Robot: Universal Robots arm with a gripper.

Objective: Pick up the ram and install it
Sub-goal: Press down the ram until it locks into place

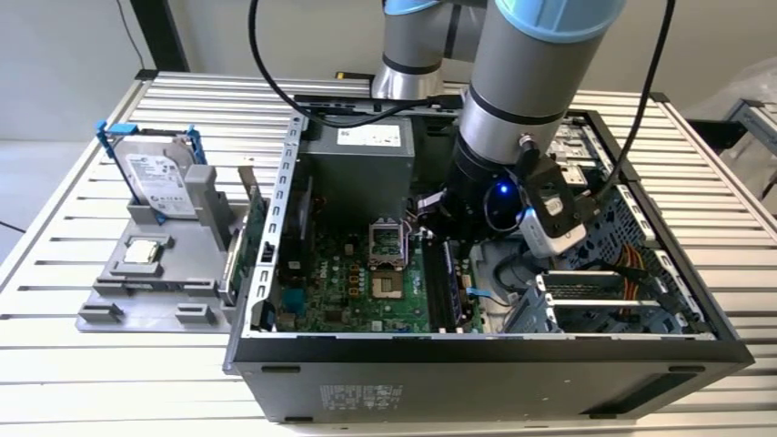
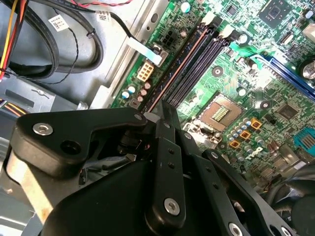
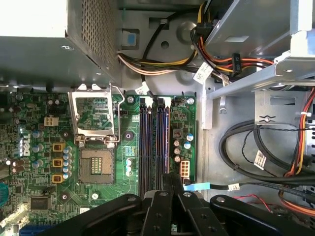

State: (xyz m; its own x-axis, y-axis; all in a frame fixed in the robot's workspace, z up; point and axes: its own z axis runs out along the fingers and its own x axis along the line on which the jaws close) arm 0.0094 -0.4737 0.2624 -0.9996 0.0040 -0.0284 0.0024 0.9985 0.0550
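Closed gripper (image 3: pixel 170 189) fingers, over motherboard (image 3: pixel 98 147) memory slots (image 3: pixel 153 137)

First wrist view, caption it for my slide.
Gripper over the motherboard's memory slots, beside the open processor socket.

In the second wrist view your black gripper (image 2: pixel 165 115) sits over the green motherboard (image 2: pixel 256 93), its fingers drawn together right above the long dark memory slots (image 2: pixel 189 64). Just beside those slots you can see the empty processor socket (image 2: pixel 220 112), and black cables (image 2: pixel 59 44) curl along the grey case wall.
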